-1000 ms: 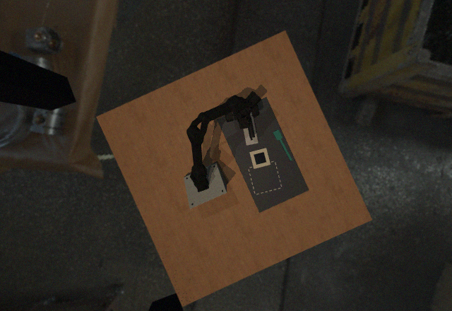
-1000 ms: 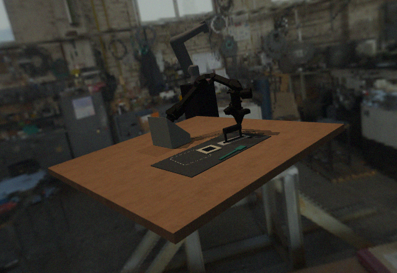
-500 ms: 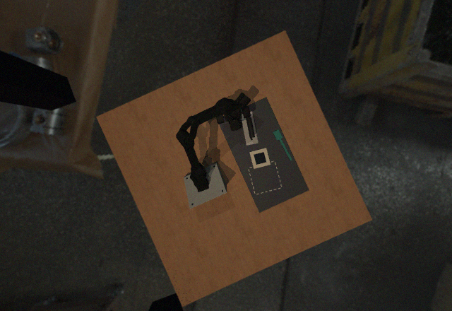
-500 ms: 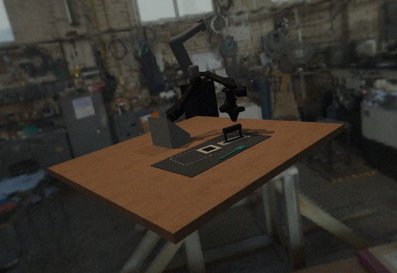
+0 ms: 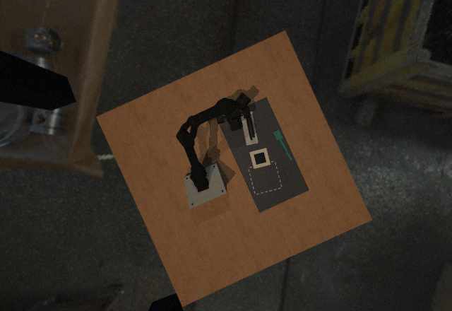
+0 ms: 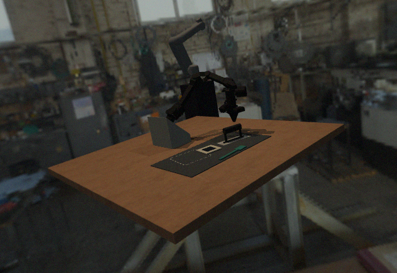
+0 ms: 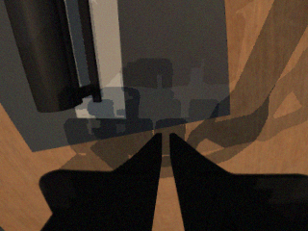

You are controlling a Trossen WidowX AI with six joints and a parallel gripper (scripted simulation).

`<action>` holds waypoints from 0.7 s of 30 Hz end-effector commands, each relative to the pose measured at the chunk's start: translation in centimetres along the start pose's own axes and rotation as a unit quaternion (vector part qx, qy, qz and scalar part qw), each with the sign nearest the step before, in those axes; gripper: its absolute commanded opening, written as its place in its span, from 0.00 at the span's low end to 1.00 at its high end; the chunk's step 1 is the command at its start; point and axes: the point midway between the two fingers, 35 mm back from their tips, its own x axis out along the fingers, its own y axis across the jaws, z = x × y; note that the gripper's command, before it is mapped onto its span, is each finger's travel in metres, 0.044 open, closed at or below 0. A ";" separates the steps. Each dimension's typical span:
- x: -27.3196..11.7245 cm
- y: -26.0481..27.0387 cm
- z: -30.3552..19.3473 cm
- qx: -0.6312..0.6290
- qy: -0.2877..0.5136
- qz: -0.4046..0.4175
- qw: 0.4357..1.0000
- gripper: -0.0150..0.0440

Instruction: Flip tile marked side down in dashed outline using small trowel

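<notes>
A cream square tile with a dark centre (image 5: 260, 157) (image 6: 208, 149) lies flat on the dark mat (image 5: 292, 183) (image 6: 192, 171) (image 7: 192, 34), overlapping one end of the dashed outline (image 5: 256, 194) (image 6: 185, 164). A trowel with a thick black handle (image 5: 251, 128) (image 6: 232, 128) (image 7: 36, 53) above a pale flat plate stands handle-up on the mat, beyond the tile. My gripper (image 6: 234, 121) (image 7: 166, 138) is shut and empty, above the table near the mat's far end, clear of that handle. In the top view the arm hides the fingertips.
A green flat-bladed tool (image 5: 277, 135) (image 6: 240, 147) with a thin handle lies along the mat's long edge, beside the tile and trowel. The arm's grey base block (image 5: 215, 196) (image 6: 162, 135) stands on the wooden table (image 5: 292, 235) (image 6: 154, 196) across the mat from it.
</notes>
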 end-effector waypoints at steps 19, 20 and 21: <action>0.0 0.0 0.0 0.000 0.000 0.000 1.000 0.42; 0.0 0.0 0.0 0.000 0.000 0.000 1.000 0.42; 0.0 0.0 0.0 0.000 0.000 0.000 1.000 0.42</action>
